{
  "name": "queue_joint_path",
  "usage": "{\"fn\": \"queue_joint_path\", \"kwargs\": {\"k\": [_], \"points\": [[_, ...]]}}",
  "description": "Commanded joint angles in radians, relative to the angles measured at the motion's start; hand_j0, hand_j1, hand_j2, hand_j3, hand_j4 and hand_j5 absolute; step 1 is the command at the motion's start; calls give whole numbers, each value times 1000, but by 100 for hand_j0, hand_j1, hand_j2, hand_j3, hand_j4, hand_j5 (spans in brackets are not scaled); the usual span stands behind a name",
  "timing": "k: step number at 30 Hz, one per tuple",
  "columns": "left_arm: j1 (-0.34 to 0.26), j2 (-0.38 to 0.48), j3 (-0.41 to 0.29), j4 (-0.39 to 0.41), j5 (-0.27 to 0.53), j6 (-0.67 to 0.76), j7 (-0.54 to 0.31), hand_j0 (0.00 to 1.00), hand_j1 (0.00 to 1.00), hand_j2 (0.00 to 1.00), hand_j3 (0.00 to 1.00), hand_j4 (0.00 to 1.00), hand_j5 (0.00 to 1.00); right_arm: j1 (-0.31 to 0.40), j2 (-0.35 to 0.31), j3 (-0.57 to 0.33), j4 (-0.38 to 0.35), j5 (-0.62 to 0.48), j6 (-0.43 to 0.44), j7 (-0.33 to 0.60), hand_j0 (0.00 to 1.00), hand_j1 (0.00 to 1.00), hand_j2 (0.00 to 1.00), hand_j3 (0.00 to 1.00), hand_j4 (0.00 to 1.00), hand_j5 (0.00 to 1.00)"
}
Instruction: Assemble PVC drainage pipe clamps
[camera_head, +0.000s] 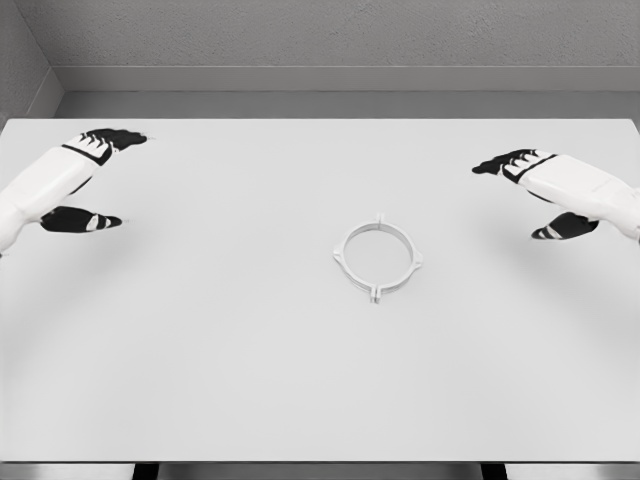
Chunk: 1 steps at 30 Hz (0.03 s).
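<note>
A single head view looks down and forward from above the near edge of the white table (200, 380), taking in almost its whole top. The ring (378, 257) lies just right of the picture's middle. Beyond the ring a strip of grey floor parts the table's far edge from a grey wall (330, 35). No second view overlaps it.

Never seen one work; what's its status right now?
Left hand open, right hand open, both empty. Clamp ring flat on table, untouched. Nothing in the way.
</note>
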Motion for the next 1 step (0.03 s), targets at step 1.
{"fn": "queue_joint_path", "kwargs": {"k": [1], "points": [[6, 19, 7, 14, 2, 1, 0, 100, 100, 100, 100, 100, 100, 0, -6, 0, -12, -4, 0, 1, 100, 100, 100, 100, 100, 100]]}}
